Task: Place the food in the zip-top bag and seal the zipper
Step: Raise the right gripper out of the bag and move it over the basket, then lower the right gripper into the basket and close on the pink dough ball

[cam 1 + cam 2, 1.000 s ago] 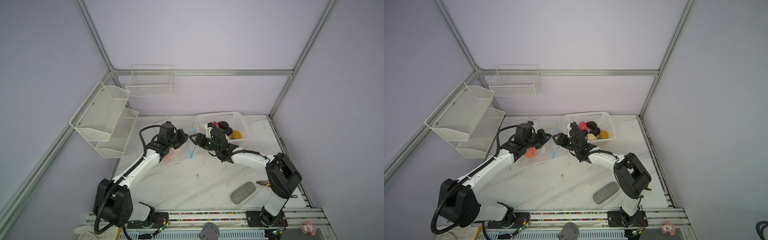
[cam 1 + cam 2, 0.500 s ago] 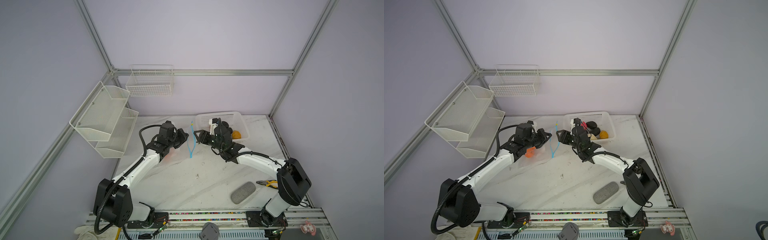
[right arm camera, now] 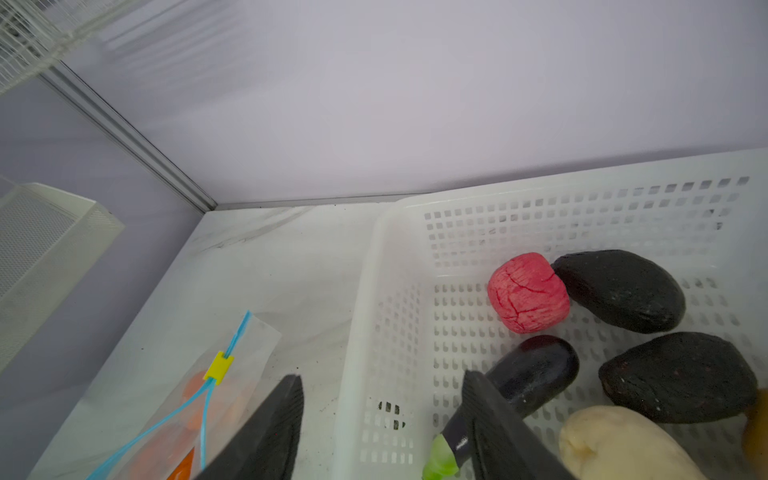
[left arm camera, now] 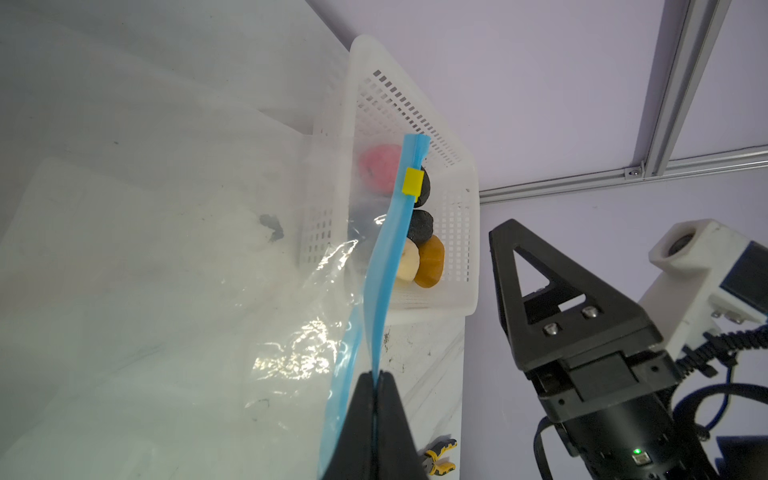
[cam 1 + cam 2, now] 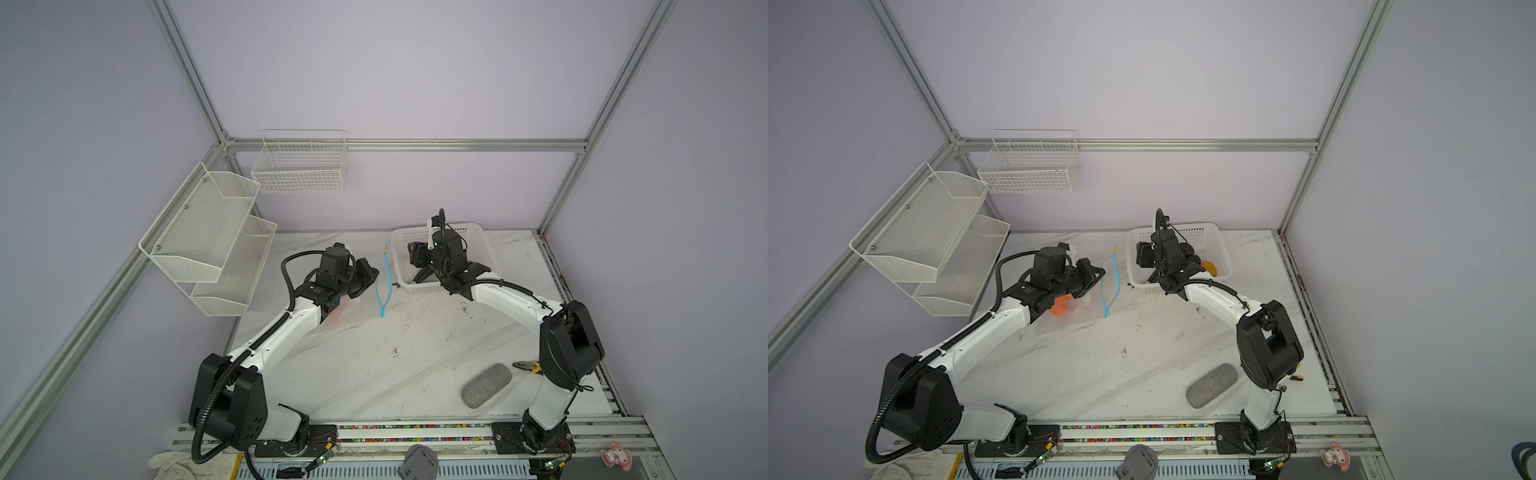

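Right arm has swung from the bag mouth back over the basket — right jaws released, empty, near the remaining food. Left jaws clenched on the zipper, holding the zip-top bag open on the counter — next pick due.

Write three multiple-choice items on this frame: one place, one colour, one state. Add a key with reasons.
1. The pink food lies: A) in a bowl B) on a plate C) in the white basket.
2. The tab on the zipper is: A) yellow B) red C) green.
3. The left gripper is: A) open B) shut on the zipper C) shut on a spoon.

Key: C, the right wrist view shows it on the basket floor; A, plain in both wrist views; B, it pinches the blue strip in the left wrist view.
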